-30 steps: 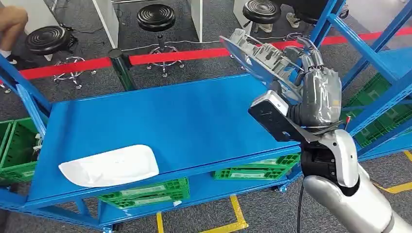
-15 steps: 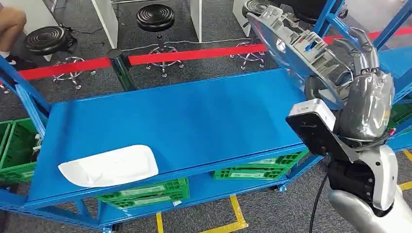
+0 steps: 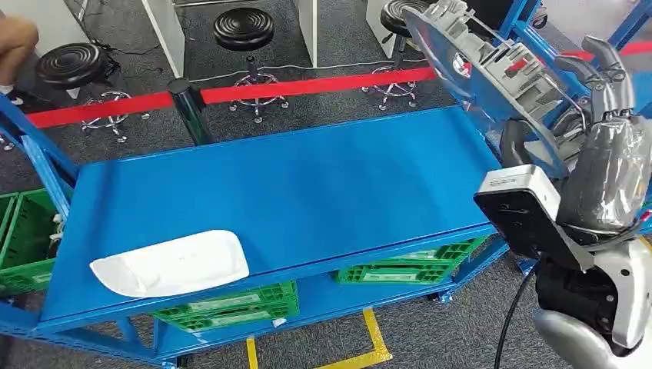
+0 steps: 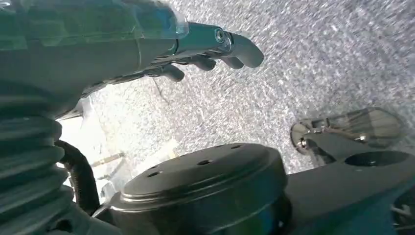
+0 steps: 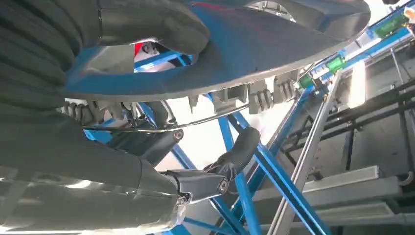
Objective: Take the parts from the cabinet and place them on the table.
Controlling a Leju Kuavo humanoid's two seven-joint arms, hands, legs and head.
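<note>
Fingers [image 3: 607,65] of the right hand [image 3: 603,165] are wrapped around one grey reflector-like part [image 3: 492,84], which is gripped at its lower rim and held tilted in the air above the right end of the blue table [image 3: 292,192]. In the right wrist view the thick thumb is seen pressed over the part's smooth curved face [image 5: 254,49], while a darker finger [image 5: 240,147] is curled beneath its ribbed back. The left hand [image 4: 147,44] is seen hanging over grey speckled floor, its fingers [image 4: 230,46] loosely bent and nothing held in them.

One white curved part [image 3: 173,263] is found lying flat on the table near its front left corner, well apart from the held part. Two parts are thus counted: one on the table, one in the hand.

Green crates [image 3: 231,304] are seen on the shelf under the table, at least three of them counted. Behind the table one red barrier belt [image 3: 307,84] is stretched from one dark post [image 3: 188,108], and three black round stools [image 3: 244,29] are counted on the carpet beyond it. Blue rack beams [image 3: 530,34] are seen at the right edge.
</note>
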